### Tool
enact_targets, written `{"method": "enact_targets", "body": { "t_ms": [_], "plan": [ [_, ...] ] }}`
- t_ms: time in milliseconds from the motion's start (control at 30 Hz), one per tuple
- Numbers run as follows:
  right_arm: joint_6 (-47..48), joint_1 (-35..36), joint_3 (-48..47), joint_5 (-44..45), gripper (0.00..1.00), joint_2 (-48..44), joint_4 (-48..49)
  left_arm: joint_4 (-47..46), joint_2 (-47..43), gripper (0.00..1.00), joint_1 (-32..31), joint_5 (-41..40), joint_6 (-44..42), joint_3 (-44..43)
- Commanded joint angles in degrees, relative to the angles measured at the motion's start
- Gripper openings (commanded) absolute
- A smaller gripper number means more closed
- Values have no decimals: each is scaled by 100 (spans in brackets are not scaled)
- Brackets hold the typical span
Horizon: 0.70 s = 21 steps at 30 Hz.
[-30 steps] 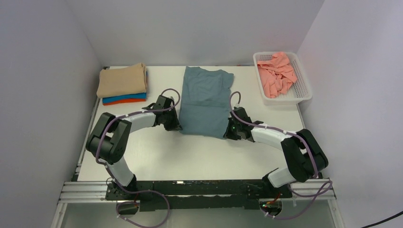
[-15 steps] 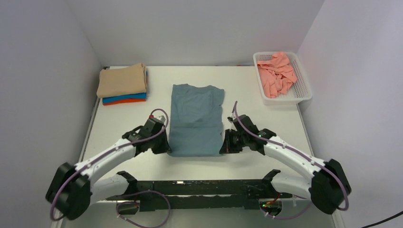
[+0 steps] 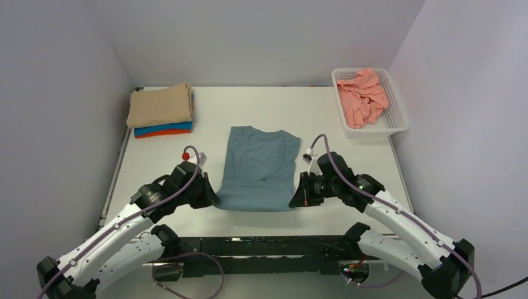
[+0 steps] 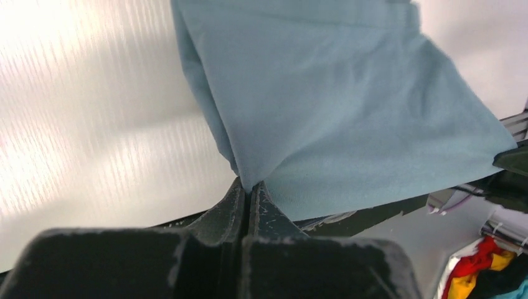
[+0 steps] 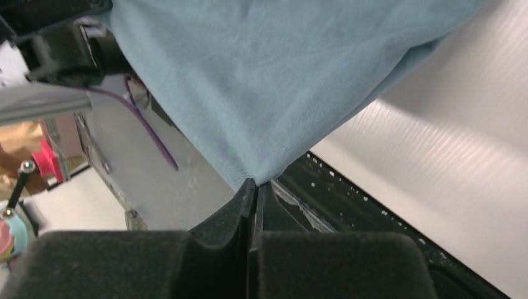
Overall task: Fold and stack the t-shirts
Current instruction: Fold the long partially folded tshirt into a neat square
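The teal-grey t-shirt lies in the middle of the table with its near end lifted. My left gripper is shut on its near left corner. My right gripper is shut on its near right corner. Both hold that edge above the table. A folded tan t-shirt tops a stack with blue and orange t-shirts at the back left. A crumpled salmon pink t-shirt fills the basket.
The white perforated basket stands at the back right by the wall. The black rail with the arm bases runs along the near edge. White walls close in the table on the left, back and right.
Both grippers have pulled the teal-grey t-shirt toward the near edge of the table, dragging it back from the far side. The arms have stretched low and outward.
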<state>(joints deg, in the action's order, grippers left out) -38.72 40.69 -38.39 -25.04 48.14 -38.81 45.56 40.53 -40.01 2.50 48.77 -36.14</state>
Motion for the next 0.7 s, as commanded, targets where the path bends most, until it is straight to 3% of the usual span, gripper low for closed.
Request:
{"method": "enact_targets", "body": {
  "t_ms": [0,233,400,667],
  "plan": [
    [357,-400,-707,543,0,141,-246,-152,260,0,0,-739,-256,-753],
    [752,-1331,-1376,1188,0,713,282,-981,1356,0,257,-1626,-579,-1699],
    [831,-1959,-1607,1128,0,1178,957,-1314,2373,0,947,-1279,-856,-2466],
    [954,-2583,-2137,982,0,2243,1531,-1696,3705,0,1453,-898,-1213,-3340]
  ]
}}
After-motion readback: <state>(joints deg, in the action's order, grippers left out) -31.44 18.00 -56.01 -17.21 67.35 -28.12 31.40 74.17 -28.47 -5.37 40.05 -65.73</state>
